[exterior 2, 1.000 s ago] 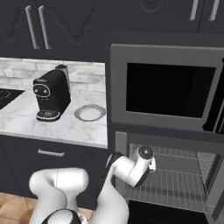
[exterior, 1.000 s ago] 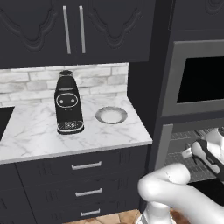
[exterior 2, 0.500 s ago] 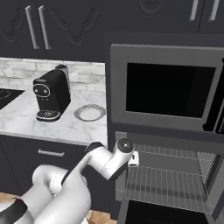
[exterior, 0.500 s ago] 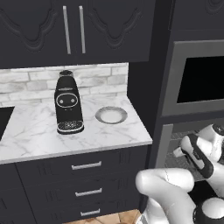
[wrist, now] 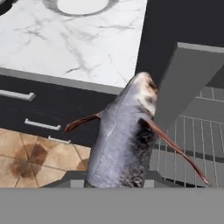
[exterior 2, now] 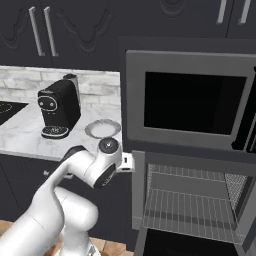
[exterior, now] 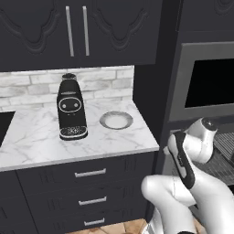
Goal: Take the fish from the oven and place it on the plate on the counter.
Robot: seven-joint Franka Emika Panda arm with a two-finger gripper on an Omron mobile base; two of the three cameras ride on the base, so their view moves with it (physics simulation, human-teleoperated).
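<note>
I am pinching the fish [wrist: 124, 144] in my gripper [wrist: 114, 186], out by the oven [exterior 2: 192, 200] front. Next I carry it left to the plate [exterior: 116, 120] on the counter [exterior: 32, 144].

So my kitchen's all dark: black upper cabinets [exterior: 77, 32] with long silver handles, matching drawer fronts [exterior: 87, 192] below with short bar pulls. Whitish-grey brick backsplash [exterior: 27, 87] behind a black coffee machine [exterior: 71, 107]. Floor is brownish tile [wrist: 39, 159], kinda stained. Black cooktop [exterior 2: 10, 111] off at the left edge.
</note>
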